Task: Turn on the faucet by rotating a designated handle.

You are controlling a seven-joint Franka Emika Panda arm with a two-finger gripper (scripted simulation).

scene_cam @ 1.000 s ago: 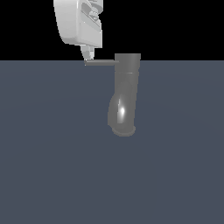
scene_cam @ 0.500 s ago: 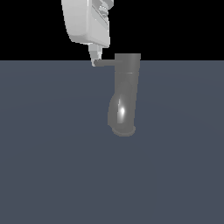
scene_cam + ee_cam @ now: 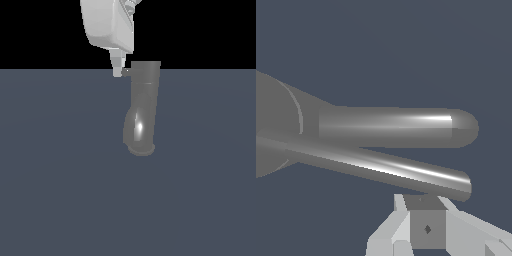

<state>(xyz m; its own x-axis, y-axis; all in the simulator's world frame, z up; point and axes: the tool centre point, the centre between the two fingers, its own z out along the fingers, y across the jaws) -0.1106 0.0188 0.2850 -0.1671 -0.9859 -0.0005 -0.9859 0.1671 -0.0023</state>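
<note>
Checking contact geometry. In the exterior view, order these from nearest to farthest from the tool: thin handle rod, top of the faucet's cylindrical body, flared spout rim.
1. Thin grey metal handle rod: right at the tool tips, on the body's left in the exterior view.
2. Top of the glossy grey cylindrical faucet body: just beyond the rod.
3. Flared round spout rim: lowest in the view.

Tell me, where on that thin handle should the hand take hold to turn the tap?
Probably near the free, rounded tip of the handle, farthest from the faucet body, where a push gives the most turning leverage. The rod juts sideways toward the exterior view's left, so coming from above, where the hand hangs, suits it.
</note>
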